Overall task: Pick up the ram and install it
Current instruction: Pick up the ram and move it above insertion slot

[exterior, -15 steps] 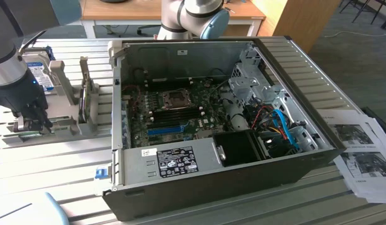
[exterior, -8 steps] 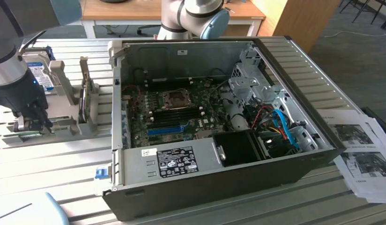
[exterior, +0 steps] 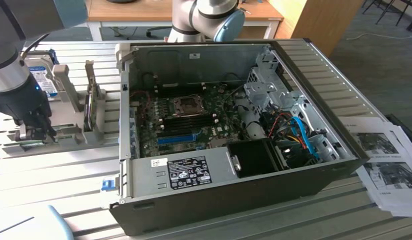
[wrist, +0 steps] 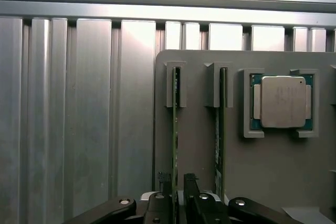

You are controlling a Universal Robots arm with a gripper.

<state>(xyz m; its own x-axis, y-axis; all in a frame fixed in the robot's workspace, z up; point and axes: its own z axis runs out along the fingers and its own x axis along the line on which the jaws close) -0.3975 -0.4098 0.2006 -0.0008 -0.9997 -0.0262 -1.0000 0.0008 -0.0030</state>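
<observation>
Early stage: ram (wrist: 175,129) not yet lifted, standing on edge in the slot nearest the gray holder's (wrist: 273,171) edge, gripper (wrist: 176,190) fingers (wrist: 190,184) apart, straddling it unclamped; install into the computer case (exterior: 226,205) not started.

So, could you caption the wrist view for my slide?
Open gripper straddling a ram stick standing on edge in a grey holder, near a second stick and a processor.

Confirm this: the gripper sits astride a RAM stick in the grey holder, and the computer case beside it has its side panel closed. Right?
No. The computer case is open, motherboard exposed, per the exterior view. The gripper does sit astride a RAM stick in the grey holder.
</observation>
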